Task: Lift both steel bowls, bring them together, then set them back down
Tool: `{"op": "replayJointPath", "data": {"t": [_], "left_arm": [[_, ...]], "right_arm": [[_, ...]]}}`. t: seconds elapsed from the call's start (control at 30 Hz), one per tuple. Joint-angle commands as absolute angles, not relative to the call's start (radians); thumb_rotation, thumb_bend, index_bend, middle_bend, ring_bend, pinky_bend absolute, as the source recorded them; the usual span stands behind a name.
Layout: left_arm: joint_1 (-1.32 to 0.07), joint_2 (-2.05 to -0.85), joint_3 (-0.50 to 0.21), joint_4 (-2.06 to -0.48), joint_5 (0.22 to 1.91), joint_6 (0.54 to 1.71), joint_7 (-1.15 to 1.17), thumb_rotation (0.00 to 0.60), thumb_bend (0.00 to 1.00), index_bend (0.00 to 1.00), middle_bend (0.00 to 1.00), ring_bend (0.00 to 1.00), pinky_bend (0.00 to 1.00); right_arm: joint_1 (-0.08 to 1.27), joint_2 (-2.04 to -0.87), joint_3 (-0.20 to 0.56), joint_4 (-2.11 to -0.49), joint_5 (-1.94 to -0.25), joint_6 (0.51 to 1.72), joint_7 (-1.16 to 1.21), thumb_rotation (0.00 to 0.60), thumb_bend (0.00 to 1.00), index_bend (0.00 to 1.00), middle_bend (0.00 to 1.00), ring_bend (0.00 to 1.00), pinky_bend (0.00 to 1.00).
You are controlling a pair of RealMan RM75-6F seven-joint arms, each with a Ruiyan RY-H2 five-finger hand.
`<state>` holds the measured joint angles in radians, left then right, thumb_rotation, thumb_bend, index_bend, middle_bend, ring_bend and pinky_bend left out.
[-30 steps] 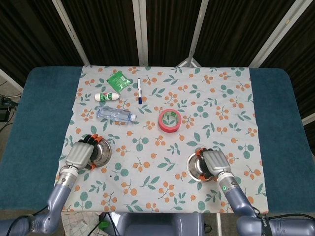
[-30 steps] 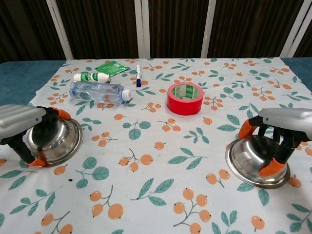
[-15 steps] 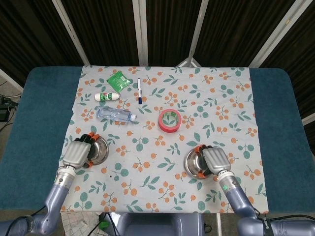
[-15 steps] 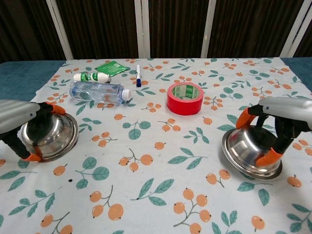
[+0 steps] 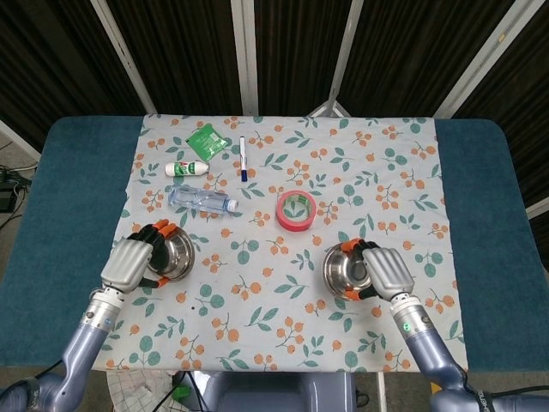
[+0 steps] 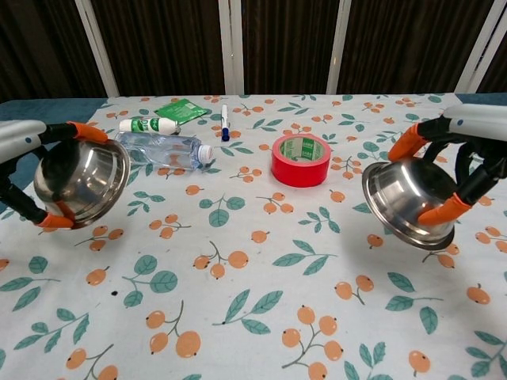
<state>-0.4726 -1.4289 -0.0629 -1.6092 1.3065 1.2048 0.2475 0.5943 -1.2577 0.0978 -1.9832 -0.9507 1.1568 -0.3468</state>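
Two steel bowls hang above the flowered cloth, both tipped on edge. My left hand [image 5: 131, 263] [image 6: 20, 170] grips the left bowl [image 5: 172, 255] [image 6: 83, 182], whose mouth faces inward and down. My right hand [image 5: 388, 272] [image 6: 467, 150] grips the right bowl [image 5: 345, 269] [image 6: 405, 203] from above, with its mouth turned toward the middle. In the chest view both bowls show clear cloth beneath them. A wide gap lies between the two bowls.
A red tape roll [image 5: 296, 209] [image 6: 301, 159] stands mid-table between the bowls, further back. A water bottle [image 5: 202, 201] [image 6: 160, 150], a small white bottle [image 5: 186, 169], a green packet [image 5: 207, 141] and a marker [image 5: 243, 158] lie at the back left.
Both hands have raised their bowls off the cloth and tilted them; a second ago the bowls still sat on the table.
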Motion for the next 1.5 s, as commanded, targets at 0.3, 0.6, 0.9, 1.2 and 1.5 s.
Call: {"op": "replayJointPath", "data": {"t": [0.3,0.6,0.9,1.2,1.5], "left_arm": [[-0.491,-1.356,-0.026,-1.593,1.588,1.209,-0.492,0.600,0.10,0.25,0.21,0.15,0.33],[-0.493,-1.409,-0.036,-1.491,1.708,1.365,-0.845,0.600,0.10,0.27,0.22,0.15,0.33],[-0.493,-1.500,-0.054,-1.359,1.714,1.435,-0.913,0.600,0.10,0.29,0.22,0.15,0.33],[-0.507,-1.555,-0.059,-1.296,1.715,1.449,-0.924,0.600,0.10,0.29,0.22,0.15,0.33],[-0.519,-1.629,-0.081,-1.279,1.739,1.522,-0.915,0.600,0.10,0.29,0.21,0.15,0.33]], "right_arm": [[0.506,-1.222,0.140,-1.900,-1.272,1.167,0.131,0.600,0.26,0.67,0.43,0.55,0.52],[0.484,-1.191,0.150,-1.830,-1.459,1.150,0.705,0.600,0.26,0.69,0.44,0.56,0.52],[0.493,-1.184,0.153,-1.733,-1.540,1.156,1.088,0.600,0.27,0.71,0.44,0.56,0.52],[0.508,-1.168,0.139,-1.668,-1.651,1.211,1.398,0.600,0.27,0.72,0.44,0.56,0.52],[0.525,-1.215,0.133,-1.672,-1.654,1.223,1.331,0.600,0.27,0.73,0.44,0.56,0.52]]}}
